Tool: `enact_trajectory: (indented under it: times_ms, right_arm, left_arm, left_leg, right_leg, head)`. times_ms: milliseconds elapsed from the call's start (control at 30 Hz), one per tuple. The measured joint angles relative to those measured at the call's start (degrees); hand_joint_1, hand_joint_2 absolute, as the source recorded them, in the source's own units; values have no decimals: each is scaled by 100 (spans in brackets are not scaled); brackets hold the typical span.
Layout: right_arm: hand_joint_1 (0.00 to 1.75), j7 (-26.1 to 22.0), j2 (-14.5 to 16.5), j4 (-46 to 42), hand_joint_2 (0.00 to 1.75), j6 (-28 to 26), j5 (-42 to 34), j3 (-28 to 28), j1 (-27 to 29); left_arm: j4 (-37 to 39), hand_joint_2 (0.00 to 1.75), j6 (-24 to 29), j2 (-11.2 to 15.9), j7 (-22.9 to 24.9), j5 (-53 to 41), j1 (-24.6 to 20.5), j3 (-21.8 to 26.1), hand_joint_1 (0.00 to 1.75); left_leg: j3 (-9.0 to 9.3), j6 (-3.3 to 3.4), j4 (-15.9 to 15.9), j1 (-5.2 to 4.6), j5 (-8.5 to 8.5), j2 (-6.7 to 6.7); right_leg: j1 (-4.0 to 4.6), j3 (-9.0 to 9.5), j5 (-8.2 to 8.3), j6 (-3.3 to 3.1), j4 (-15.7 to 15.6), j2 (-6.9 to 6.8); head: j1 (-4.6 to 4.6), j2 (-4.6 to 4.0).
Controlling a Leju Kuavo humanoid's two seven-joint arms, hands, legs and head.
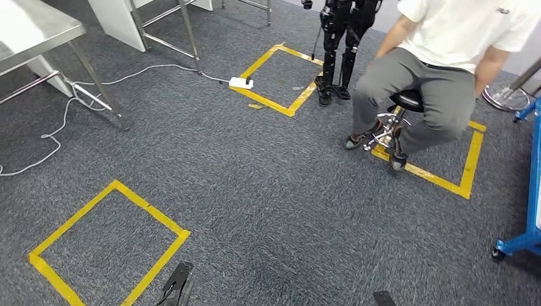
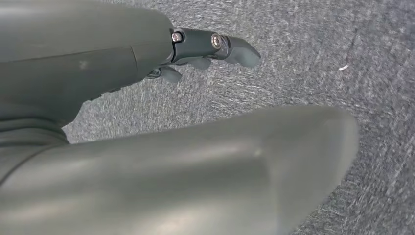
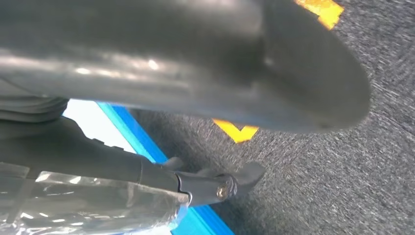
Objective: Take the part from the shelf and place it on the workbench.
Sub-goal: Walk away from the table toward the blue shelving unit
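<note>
1. Steel table [image 1: 35,29] at far left, standing on grey carpet [image 1: 255,191]; a white cable [image 1: 51,131] runs loose across the floor near its legs.
2. Yellow tape square [image 1: 105,245] on the carpet, lower left. Just right of it the left hand [image 1: 177,285] hangs low, a dark tip at the frame edge.
3. Left wrist view: left hand [image 2: 147,98] over bare carpet, fingers [image 2: 215,46] stretched out and apart from the thick thumb, nothing between them.
4. White power strip [image 1: 241,82] lies on the edge of a second tape square [image 1: 281,80] further back.
5. Black legs of another robot [image 1: 338,44] stand on that square's right side.
6. Person [image 1: 440,70] in white shirt and grey trousers sits on a stool [image 1: 399,108] inside a third tape square [image 1: 469,169].
7. Right hand [image 1: 384,298] barely shows at the bottom edge.
8. Right wrist view: right hand [image 3: 161,98] is empty and open, clear plastic wrapped over the back of the hand, thumb above.
9. Blue wheeled frame [image 1: 526,191] at far right, its blue rail also beside the right hand.
</note>
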Motion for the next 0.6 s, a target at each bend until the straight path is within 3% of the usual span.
enact_trajectory:
  times_ms: [67, 133, 167, 233, 267, 300, 333, 367, 433, 500, 533, 600]
  right_arm:
    - [0, 0, -7, 1, 0, 40, -37, -45, 16]
    - [0, -1, -10, 1, 0, 64, -51, -84, 38]
    - [0, -1, -9, 1, 0, 69, -50, -96, 37]
    - [0, -1, -10, 1, 0, 72, -48, -115, 30]
    - [0, -1, -13, 1, 0, 72, -46, -125, 32]
    - [0, -1, -15, 1, 0, 72, -45, -135, 40]
    - [0, -1, -16, 1, 0, 72, -43, -145, 50]
    - [0, -1, -16, 1, 0, 72, -37, -155, 57]
    - [0, -2, -6, 1, 0, 72, -21, -162, 58]
    - [0, -3, 6, 1, 0, 70, -7, -163, 45]
    - [0, -4, 10, 1, 0, 69, -2, -164, 45]
    - [0, -5, 8, 2, 0, 64, 5, -166, 61]
  left_arm:
    - [0, 0, -22, 1, 37, -51, -10, -44, 0]
    - [0, 0, -32, 1, 54, -81, -26, -86, 0]
    - [1, 0, -33, 2, 57, -94, -30, -97, 0]
    - [8, 0, -34, 9, 66, -115, -17, -108, 0]
    - [14, 0, -33, 14, 72, -122, -6, -113, 0]
    - [19, 0, -29, 19, 80, -127, 4, -118, 0]
    - [23, 0, -24, 21, 85, -131, 9, -122, 0]
    - [24, 0, -16, 22, 90, -134, 11, -126, 0]
    - [27, 0, 2, 25, 94, -138, 11, -130, 0]
    - [33, 0, 16, 30, 99, -140, 12, -133, 0]
    - [37, 0, 20, 32, 102, -140, 11, -133, 0]
    - [37, 0, 26, 26, 108, -141, 3, -134, 0]
  left_leg:
    - [15, -60, -2, 0, -10, 78]
    - [-30, -121, 123, 36, -134, -69]
    - [-117, -143, 335, 53, -289, -220]
    - [-438, -157, 1074, 72, -703, -496]
    - [-606, -157, 1438, 72, -851, -548]
    - [-712, -154, 1651, 73, -892, -569]
    - [-717, -146, 1649, 75, -813, -581]
    - [-612, -133, 1425, 78, -635, -603]
    - [-247, -89, 657, 99, -236, -869]
    - [-42, -58, 184, 106, -86, -1125]
    - [-36, -43, 139, 90, -98, -1147]
    - [-28, 14, 77, 67, -46, -993]
  right_leg:
    - [21, -32, 28, -90, 4, 105]
    - [-36, -37, 59, -188, -14, 221]
    - [-65, -36, 77, -243, -24, 279]
    - [-58, -51, 97, -323, -26, 402]
    - [-42, -58, 103, -338, -25, 476]
    - [-28, -62, 109, -346, -23, 555]
    - [-21, -63, 114, -347, -18, 635]
    - [-17, -61, 118, -348, -10, 718]
    - [-6, -73, 123, -333, 24, 875]
    - [5, -133, 142, -281, 57, 1011]
    - [-1, -174, 165, -235, 57, 1077]
    - [-18, -247, 211, -148, 42, 1146]
  head:
    - [-14, 0]
    - [-38, 0]
    - [-50, 0]
    - [-73, 0]
    - [-74, 1]
    - [-74, 1]
    - [-73, 1]
    - [-74, 1]
    - [-73, 1]
    - [-71, 1]
    - [-72, 1]
    - [-77, 1]
